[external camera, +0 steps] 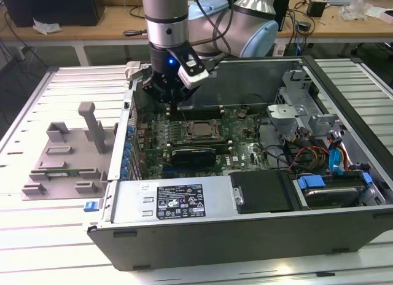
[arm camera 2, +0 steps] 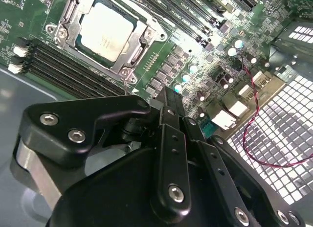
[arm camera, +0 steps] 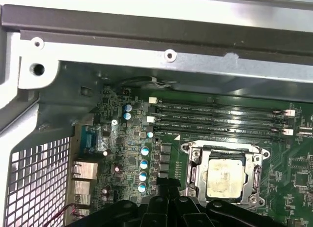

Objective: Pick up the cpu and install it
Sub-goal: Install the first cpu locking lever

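While cpu (arm camera 2: 105, 31) fills socket (arm camera 2: 66, 24), memory slots (arm camera 2: 63, 60) alongside

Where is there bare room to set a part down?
Bare table slats surround the grey fixture, on the exterior view's left. Inside the case it's crowded: the hand near the cpu, cables toward that view's right.

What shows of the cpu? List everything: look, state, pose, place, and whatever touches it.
The cpu is a small flat square chip with a dull silver metal top, smudged with pale residue in both wrist views. It lies flat, top up, seated inside the metal socket frame, whose rim borders its edges, on the green motherboard beside the long black memory slots. The gripper hangs off to one side, not touching it.
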`<state>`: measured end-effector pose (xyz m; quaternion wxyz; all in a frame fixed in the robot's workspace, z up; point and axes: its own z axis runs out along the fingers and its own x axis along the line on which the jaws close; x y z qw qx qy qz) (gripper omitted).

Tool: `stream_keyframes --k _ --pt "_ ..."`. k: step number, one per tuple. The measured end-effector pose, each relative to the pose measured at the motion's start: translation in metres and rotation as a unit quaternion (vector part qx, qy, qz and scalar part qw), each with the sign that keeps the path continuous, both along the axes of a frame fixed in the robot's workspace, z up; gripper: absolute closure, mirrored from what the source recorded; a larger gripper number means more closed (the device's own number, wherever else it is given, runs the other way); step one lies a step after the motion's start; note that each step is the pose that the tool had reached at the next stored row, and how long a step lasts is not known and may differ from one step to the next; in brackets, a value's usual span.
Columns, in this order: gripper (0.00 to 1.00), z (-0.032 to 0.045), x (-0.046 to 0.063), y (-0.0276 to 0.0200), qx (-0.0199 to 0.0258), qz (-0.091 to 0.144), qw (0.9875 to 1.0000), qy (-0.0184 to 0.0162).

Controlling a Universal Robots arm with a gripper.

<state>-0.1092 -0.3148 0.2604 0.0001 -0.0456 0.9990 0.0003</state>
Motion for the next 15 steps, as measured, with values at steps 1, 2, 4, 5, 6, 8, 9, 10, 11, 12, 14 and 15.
stream_keyframes --k 1,2,4,5,6,8,9,10,11,12,14,15 --pt "0.89 0.0000 0.0000 -0.0002 0.0024 0.000 1.0000 0.0000" --pt "0.89 0.0000 0.0000 -0.0002 0.0071 0.000 1.0000 -0.0009" --pt "0.89 0.0000 -0.0005 -0.0002 0.0305 0.000 0.9995 -0.0059" --pt "0.89 0.0000 -0.0010 -0.0002 0.0368 0.000 0.9993 -0.0077" --pt "0.89 0.0000 -0.0014 -0.0002 0.0403 0.000 0.9991 -0.0090" --pt "0.89 0.0000 -0.0025 -0.0002 0.0471 0.000 0.9988 -0.0118" --pt "0.89 0.0000 -0.0031 -0.0002 0.0516 0.000 0.9986 -0.0133" --pt "0.89 0.0000 -0.0037 -0.0002 0.0566 0.000 0.9983 -0.0147" --pt "0.89 0.0000 -0.0044 -0.0002 0.0658 0.000 0.9977 -0.0168" --pt "0.89 0.0000 -0.0045 -0.0002 0.0687 0.000 0.9975 -0.0172" --pt "0.89 0.0000 -0.0045 -0.0002 0.0766 0.000 0.9969 -0.0177" --pt "0.89 0.0000 -0.0045 -0.0002 0.0792 0.000 0.9967 -0.0177"
